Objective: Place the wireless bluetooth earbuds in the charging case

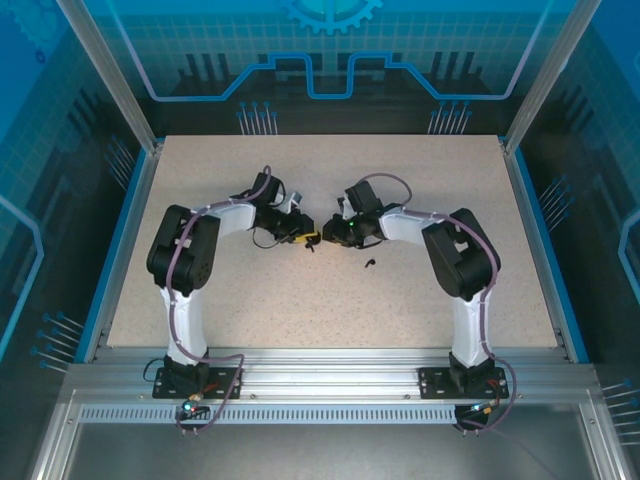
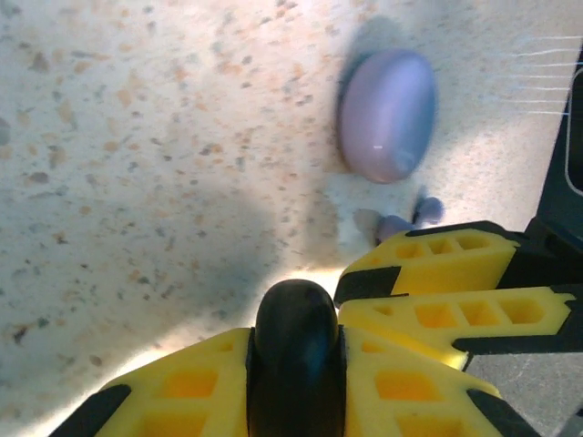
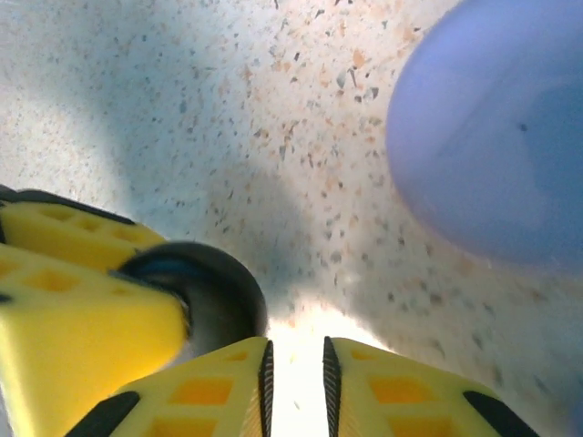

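Observation:
My left gripper [image 2: 296, 335] is shut on a black rounded charging case [image 2: 293, 314], its yellow fingers pressed to both sides. My right gripper [image 3: 296, 353] hovers just beside that black case [image 3: 211, 293], its jaws a narrow gap apart with nothing between them. In the top view the left gripper [image 1: 303, 238] and the right gripper [image 1: 333, 233] meet tip to tip at the table's middle. A lilac charging case [image 2: 387, 114] lies closed on the table beyond them, with a pale lilac earbud [image 2: 405, 218] just in front of it. A black earbud [image 1: 371, 264] lies loose to the right gripper's near right.
The speckled beige table [image 1: 300, 310] is bordered by blue rails and an aluminium frame. The lilac case [image 3: 492, 127] looms blurred at the upper right of the right wrist view. The right gripper's fingers [image 2: 446, 273] crowd the left wrist view's right side.

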Controlling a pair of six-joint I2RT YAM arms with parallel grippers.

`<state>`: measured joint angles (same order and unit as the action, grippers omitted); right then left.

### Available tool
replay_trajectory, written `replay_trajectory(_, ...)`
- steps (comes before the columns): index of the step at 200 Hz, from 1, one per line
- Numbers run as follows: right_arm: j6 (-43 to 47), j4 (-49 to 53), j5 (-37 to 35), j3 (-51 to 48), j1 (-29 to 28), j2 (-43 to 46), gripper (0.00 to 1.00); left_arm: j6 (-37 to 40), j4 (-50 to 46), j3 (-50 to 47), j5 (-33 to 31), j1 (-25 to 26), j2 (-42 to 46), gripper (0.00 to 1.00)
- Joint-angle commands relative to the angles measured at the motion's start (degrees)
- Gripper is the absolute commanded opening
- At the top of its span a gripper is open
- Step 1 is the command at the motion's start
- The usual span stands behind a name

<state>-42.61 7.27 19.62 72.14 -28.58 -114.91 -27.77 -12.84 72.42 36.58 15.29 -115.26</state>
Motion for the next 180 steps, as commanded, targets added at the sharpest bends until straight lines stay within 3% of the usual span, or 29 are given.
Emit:
replay_trajectory(1,4.2,1.6,1.4,-1.2,2.7,9.1,0.29,2.8,-1.8,3.0,-0.1,0.4,7.4,0.19)
replay_trajectory(28,10.6,5.3,4.9,-3.8,6.6,18.1,0.36,4.7,-3.7,4.4,0.5,0.5,13.1,0.19)
replay_trajectory(83,24.8,12.6,27.5,-2.5,16.6,28.3,0.44,8.7,-3.5,7.1,7.9,0.6,22.9,0.2)
replay_trajectory(118,30.6,15.4,40.7,0.7,16.6,30.2,0.48,14.1,-5.7,8.8,11.2,2.4,28.1,0.19)
replay_trajectory(180,39.1,23.6,49.2,4.1,15.7,32.9,0.54,20.8,-10.5,11.7,18.9,5.4,30.5,0.19)
